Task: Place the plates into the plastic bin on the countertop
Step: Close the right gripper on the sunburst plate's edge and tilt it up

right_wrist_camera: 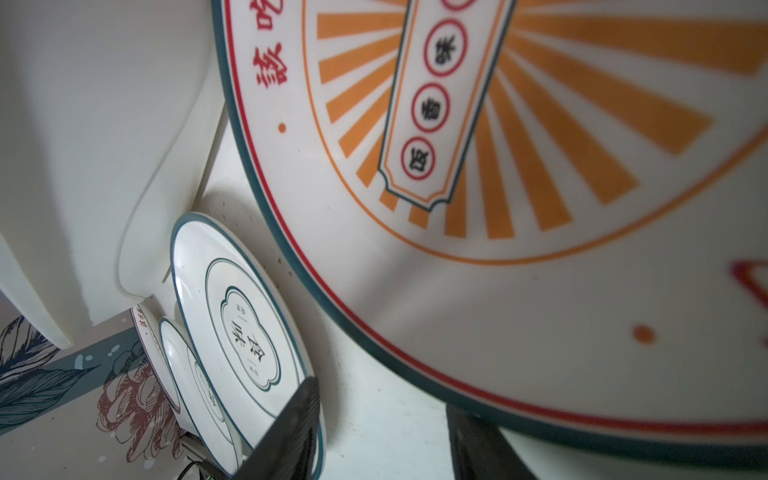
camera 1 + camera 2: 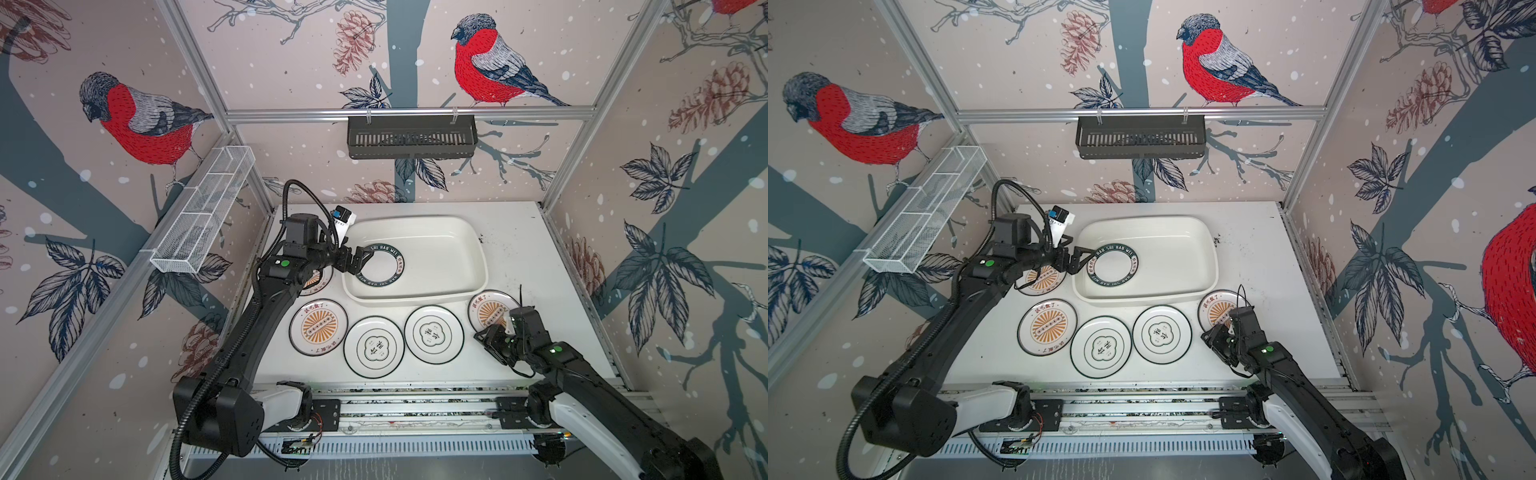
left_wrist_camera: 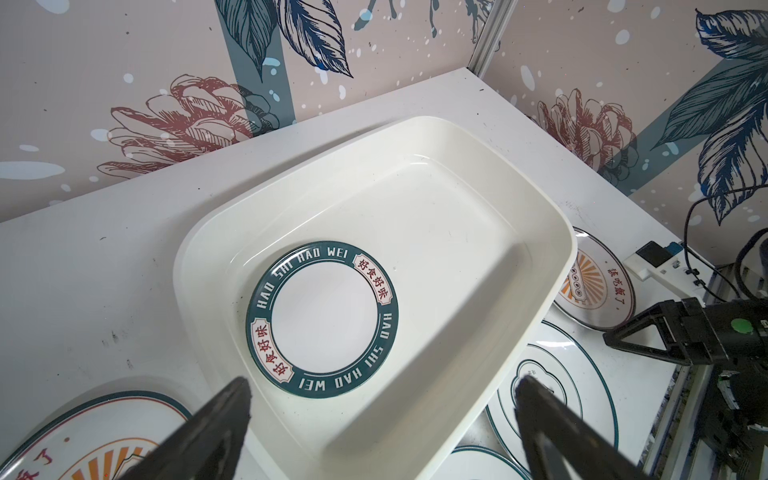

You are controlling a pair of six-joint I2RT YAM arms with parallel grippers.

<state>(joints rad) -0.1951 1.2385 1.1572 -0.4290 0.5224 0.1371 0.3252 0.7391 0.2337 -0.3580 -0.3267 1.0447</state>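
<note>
Nearby, plastic bin (image 2: 415, 300) beside rightmost plate (image 2: 484, 309).

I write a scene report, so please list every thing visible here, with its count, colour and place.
countertop: one, white, speckled.
plastic bin: one, cream, middle of countertop.
lettered-ring plate: one, white with dark ring, inside plastic bin.
sunburst plates: three, white and orange, on countertop, one partly under left arm.
quatrefoil plates: two, white, on countertop before the bin.
slotted basket: one, black, hanging at the back.
mesh basket: one, white, hanging at the left.
left hand: one, black, open over bin's left edge.
right hand: one, black, open beside rightmost sunburst plate.
</note>
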